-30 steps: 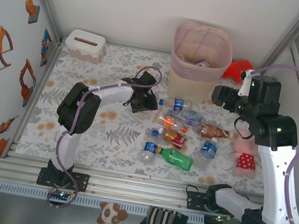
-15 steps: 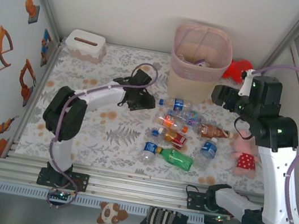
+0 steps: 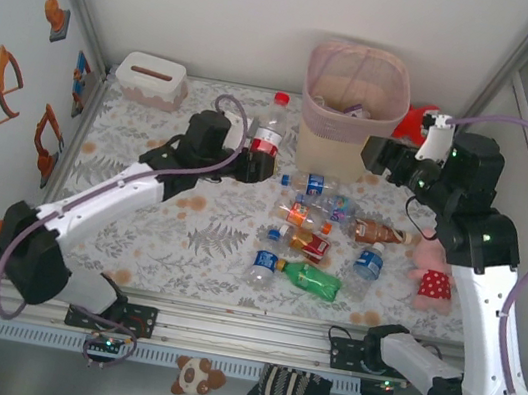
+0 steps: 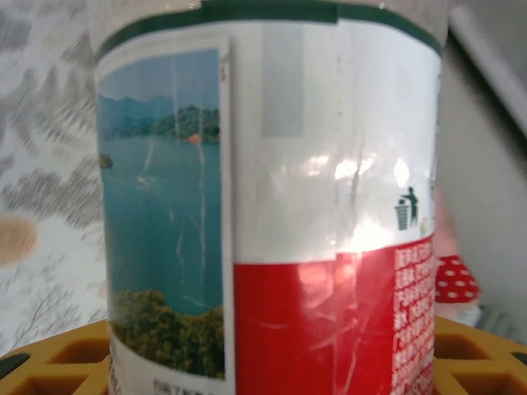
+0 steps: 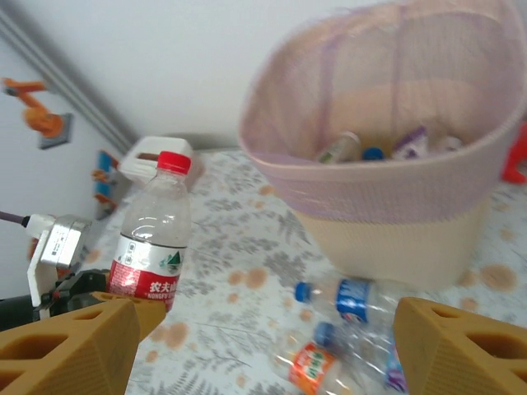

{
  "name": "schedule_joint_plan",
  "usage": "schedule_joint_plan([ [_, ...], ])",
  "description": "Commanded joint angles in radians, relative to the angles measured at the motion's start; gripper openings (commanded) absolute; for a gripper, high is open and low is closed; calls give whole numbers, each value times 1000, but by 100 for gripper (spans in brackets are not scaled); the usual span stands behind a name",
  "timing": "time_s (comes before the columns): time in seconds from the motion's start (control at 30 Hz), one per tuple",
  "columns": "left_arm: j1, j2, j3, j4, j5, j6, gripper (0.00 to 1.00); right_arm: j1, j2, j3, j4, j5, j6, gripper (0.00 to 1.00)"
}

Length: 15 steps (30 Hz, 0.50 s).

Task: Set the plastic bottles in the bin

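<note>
A clear plastic bottle with a red cap (image 3: 268,135) is clamped upright in the left gripper (image 3: 249,163), just left of the tall pink-beige lattice-rimmed bin (image 3: 337,154). The right gripper (image 5: 263,321) is spread wide and empty, right of the bin. Other plastic bottles (image 3: 312,228) are scattered before the bin.

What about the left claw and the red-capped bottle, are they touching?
Touching. The left wrist view shows the red-capped bottle wedged between both fingers of the left gripper.

bottle (image 4: 272,197): clear plastic, glossy label (image 4: 329,164) (creased) | bin (image 5: 370,243): matt plastic
</note>
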Motion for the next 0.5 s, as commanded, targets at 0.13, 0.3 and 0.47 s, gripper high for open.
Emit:
schedule_joint_plan([
  [0.13,-41,-139,1,149,229,188,50,-5,-34,-21,273,-247,71,80],
  [0.3,-68,-170,13,232,384,214,50,3,-34,-59,462,-403,128,80],
  [0.47,-84,-181,14,334,486,190,50,39,-27,-89,633,-520,148,84],
])
